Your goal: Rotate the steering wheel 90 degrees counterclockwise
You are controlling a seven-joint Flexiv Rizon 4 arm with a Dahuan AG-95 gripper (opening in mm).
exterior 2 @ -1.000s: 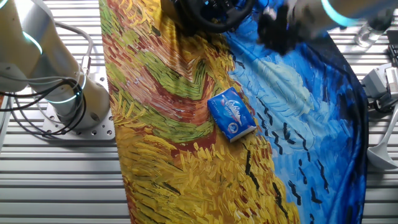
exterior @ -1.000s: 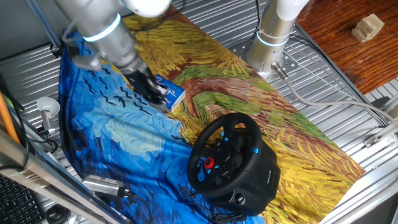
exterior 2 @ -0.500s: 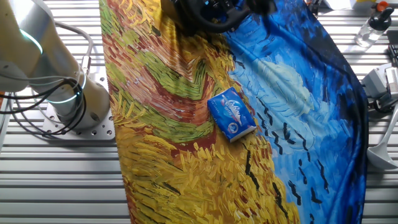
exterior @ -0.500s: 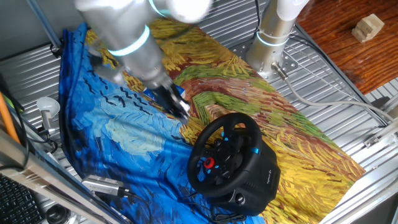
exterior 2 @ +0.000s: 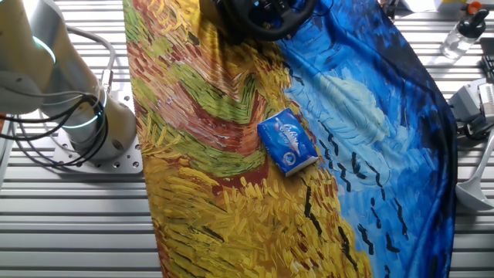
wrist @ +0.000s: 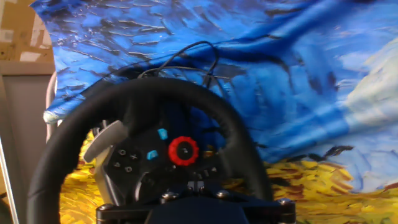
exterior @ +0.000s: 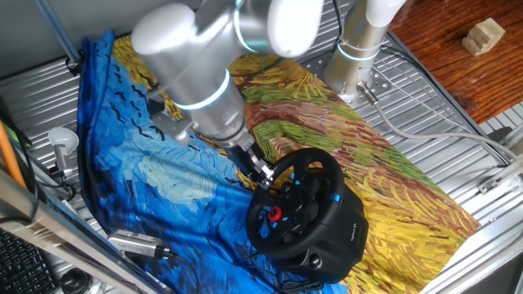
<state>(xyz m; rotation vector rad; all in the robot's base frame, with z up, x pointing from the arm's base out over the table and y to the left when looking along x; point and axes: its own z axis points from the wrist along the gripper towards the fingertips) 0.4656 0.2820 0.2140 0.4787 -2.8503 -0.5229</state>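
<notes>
My gripper (exterior: 263,170) at upper-left rim of steering wheel (exterior: 301,208), lower centre of frame; jaw opening unreadable (blurred). Blue-and-white box (exterior 2: 287,141) mid-cloth (exterior 2: 216,154), apart. Wheel cropped at other view's top edge.

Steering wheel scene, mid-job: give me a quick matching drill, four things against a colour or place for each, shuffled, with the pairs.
Things:
1. steering wheel rim
2. round button on the hub
3. small box
4. pincer

Descriptions:
A. blue and white, lying on the painted cloth
B. red
C. just beside the upper left of the rim
D. black

Pairs: 1-D, 2-B, 3-A, 4-C
</notes>
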